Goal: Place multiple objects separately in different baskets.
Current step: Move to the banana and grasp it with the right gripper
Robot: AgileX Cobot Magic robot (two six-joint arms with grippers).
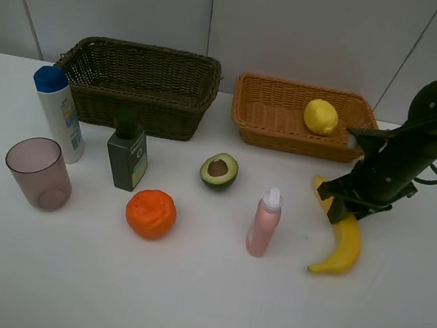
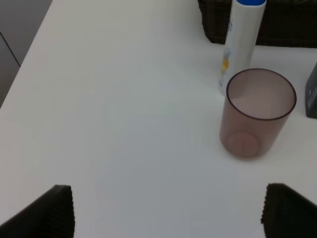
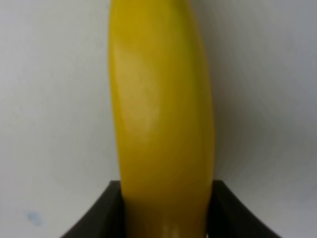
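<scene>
My right gripper [image 1: 340,207] is down at the table on the banana [image 1: 341,243]. In the right wrist view both fingers press the sides of the banana [image 3: 161,114]. The lemon [image 1: 321,116] lies in the orange-tan basket [image 1: 267,132]. The dark olive-brown basket [image 1: 139,111] holds nothing I can see. On the table stand the white blue-capped bottle [image 1: 59,112], mauve cup [image 1: 38,173], green bottle [image 1: 127,155] and pink bottle [image 1: 264,221], with the orange [image 1: 151,213] and avocado half [image 1: 219,170]. My left gripper [image 2: 168,213] is open above bare table near the cup [image 2: 257,114].
The table's left edge [image 2: 29,54] runs close to the left gripper. The white bottle [image 2: 241,44] stands just behind the cup, with the dark basket's corner [image 2: 213,25] behind it. The right arm [image 1: 422,138] leans over the orange-tan basket's right end.
</scene>
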